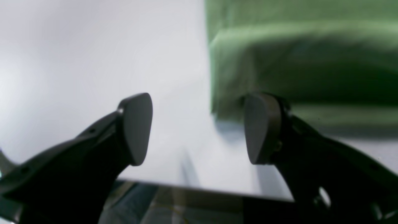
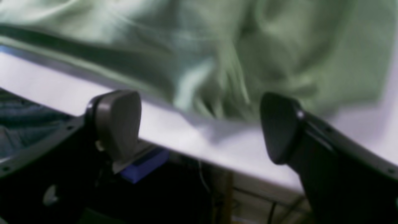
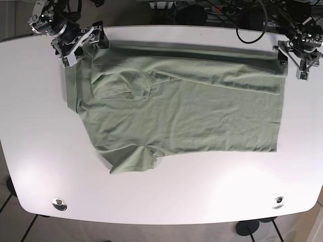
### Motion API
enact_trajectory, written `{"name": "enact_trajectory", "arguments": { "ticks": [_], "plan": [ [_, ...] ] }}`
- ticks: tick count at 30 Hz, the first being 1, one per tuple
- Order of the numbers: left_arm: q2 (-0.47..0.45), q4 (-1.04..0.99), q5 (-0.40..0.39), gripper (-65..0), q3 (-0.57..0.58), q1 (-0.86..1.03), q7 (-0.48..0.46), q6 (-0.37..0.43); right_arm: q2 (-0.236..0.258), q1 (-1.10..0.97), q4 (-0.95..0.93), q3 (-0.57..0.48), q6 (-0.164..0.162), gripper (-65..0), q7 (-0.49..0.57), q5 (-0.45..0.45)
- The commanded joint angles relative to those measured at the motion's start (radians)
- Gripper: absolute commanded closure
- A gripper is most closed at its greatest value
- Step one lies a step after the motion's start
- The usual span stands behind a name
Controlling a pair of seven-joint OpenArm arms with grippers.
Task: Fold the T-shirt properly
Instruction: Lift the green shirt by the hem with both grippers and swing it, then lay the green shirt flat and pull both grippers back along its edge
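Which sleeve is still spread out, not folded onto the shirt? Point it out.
The sleeve at the near edge of the T-shirt in the base view sticks out onto the table; the far sleeve lies folded onto the body.

A white surface (image 3: 202,191) is filling most of the base view, two round metal fittings (image 3: 59,203) sitting near its front corners. Black cables (image 3: 252,20) are trailing beyond its far edge.
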Motion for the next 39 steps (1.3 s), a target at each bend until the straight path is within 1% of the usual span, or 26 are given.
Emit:
{"name": "enact_trajectory", "arguments": {
  "ticks": [1,3,5,6,7,10,12,13,14,15,17,18,19,20,22,24,25,26,30,32,33,37,39],
  "plan": [
    [-0.044,0.064,-0.008,-42.1,-0.033,0.014,-0.007,0.006,0.010,-0.036,0.020,0.033,0.005,-55.6,0.016,0.070],
    [-0.047,0.123,-0.008,-42.1,-0.051,0.014,-0.006,0.006,0.043,-0.048,0.022,0.074,0.006,-53.7,0.017,0.126],
    [-0.045,0.164,-0.008,-42.1,-0.047,0.009,-0.007,0.006,0.072,-0.042,0.020,0.077,0.006,-53.1,0.022,0.156],
    [-0.044,0.167,-0.008,-42.1,-0.037,-0.009,-0.010,0.006,0.078,-0.020,0.020,0.077,0.006,-53.1,0.022,0.159],
    [-0.044,0.161,-0.004,-41.9,-0.001,-0.054,-0.009,0.006,0.081,0.018,0.016,0.076,0.000,-53.1,0.017,0.155],
    [-0.044,0.127,0.001,-41.9,0.061,-0.081,-0.007,0.006,0.086,0.057,0.011,0.074,-0.001,-53.1,0.016,0.149],
    [-0.044,0.087,0.001,-41.8,0.113,-0.083,-0.010,0.006,0.086,0.070,0.011,0.021,-0.001,-53.1,0.016,0.104],
    [-0.044,0.063,-0.004,-39.3,0.139,-0.083,-0.014,0.006,0.081,0.092,0.011,-0.024,-0.001,-53.1,0.016,0.066],
    [-0.044,0.052,-0.005,-35.1,0.151,-0.081,-0.014,0.006,0.075,0.092,0.011,-0.047,-0.001,-53.1,0.017,0.035],
    [-0.044,0.037,-0.002,-29.3,0.159,-0.080,-0.014,0.006,0.058,0.093,0.004,-0.070,-0.001,-53.1,0.019,0.001],
    [-0.044,-0.002,-0.002,-15.8,0.162,-0.081,-0.014,0.006,0.013,0.107,-0.026,-0.081,-0.001,-52.2,0.021,-0.061],
    [-0.044,-0.020,-0.001,-10.0,0.162,-0.081,-0.014,0.006,-0.002,0.115,-0.030,-0.081,-0.001,-49.3,0.021,-0.092],
    [-0.044,-0.037,-0.001,-6.0,0.161,-0.081,-0.014,0.006,-0.014,0.118,-0.030,-0.082,-0.001,-44.7,0.021,-0.124],
    [-0.044,-0.051,-0.001,-5.1,0.156,-0.081,-0.014,0.006,-0.025,0.119,-0.030,-0.082,0.002,-38.4,0.022,-0.150],
    [-0.045,-0.074,-0.001,-5.0,0.153,-0.081,-0.023,0.006,-0.039,0.119,-0.032,-0.082,0.008,-23.1,0.022,-0.190],
    [-0.047,-0.089,0.001,-4.9,0.151,-0.078,-0.060,0.006,-0.040,0.119,-0.032,-0.082,0.008,-8.7,0.022,-0.198],
    [-0.048,-0.101,0.002,-4.9,0.151,-0.075,-0.070,0.006,-0.037,0.119,-0.032,-0.082,0.008,-3.2,0.022,-0.198],
    [-0.050,-0.118,0.004,-4.9,0.151,-0.075,-0.072,0.006,-0.037,0.116,-0.032,-0.082,0.008,-2.1,0.019,-0.198],
    [-0.071,-0.166,0.058,-4.9,0.147,-0.049,-0.073,0.006,-0.033,0.069,-0.029,-0.082,0.008,-3.0,0.017,-0.198],
    [-0.071,-0.155,0.058,-4.9,0.127,-0.011,-0.073,0.006,-0.030,0.047,-0.027,-0.082,0.010,-3.0,0.017,-0.198],
    [-0.071,-0.152,0.056,-4.9,0.118,0.001,-0.073,0.006,-0.020,0.037,-0.026,-0.082,0.010,-3.0,0.017,-0.198],
    [-0.073,-0.149,0.055,-4.9,0.113,0.064,-0.073,0.006,-0.013,-0.009,-0.024,-0.081,0.010,-3.3,0.017,-0.198],
    [-0.071,-0.147,0.052,-5.0,0.075,0.089,-0.075,0.006,-0.011,-0.036,-0.003,-0.061,0.010,-3.6,0.017,-0.198]
  ]
}}
